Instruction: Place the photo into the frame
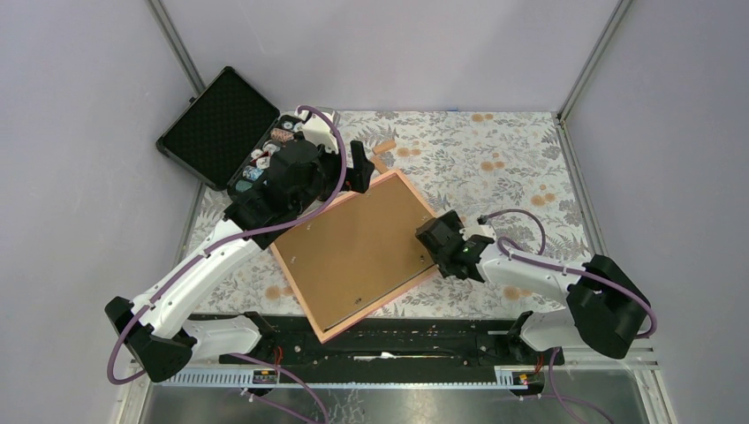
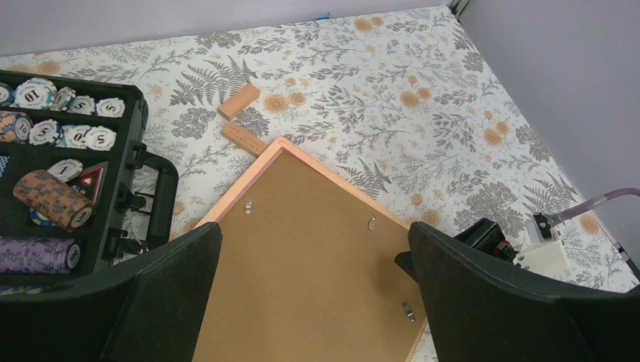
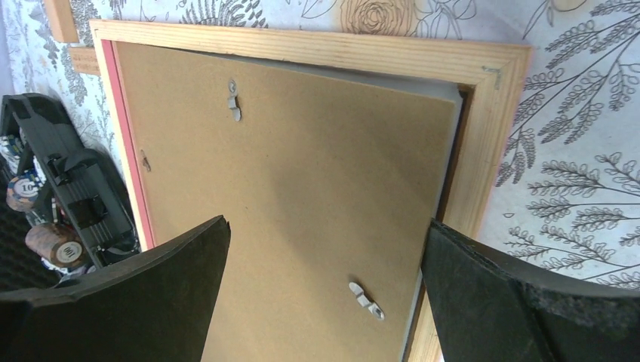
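Observation:
The frame [image 1: 412, 189] of pinkish-orange wood lies face down and turned askew on the floral cloth. A plain brown board [image 1: 353, 247] fills its back, with small metal tabs [image 3: 366, 299] on it. The photo is hidden. A thin pale grey edge [image 3: 455, 113] shows under the board's side; I cannot tell what it is. My left gripper [image 1: 360, 170] is open and empty over the frame's far corner [image 2: 281, 143]. My right gripper [image 1: 431, 238] is open and empty over the frame's right rail [image 3: 483, 151], with a tab between its fingers.
An open black case [image 1: 221, 132] of poker chips [image 2: 68, 136] stands at the far left, close to the frame's left rail. Two small wooden blocks [image 2: 238, 100] [image 2: 243, 138] lie just beyond the far corner. A black rail [image 1: 397, 340] runs along the near edge.

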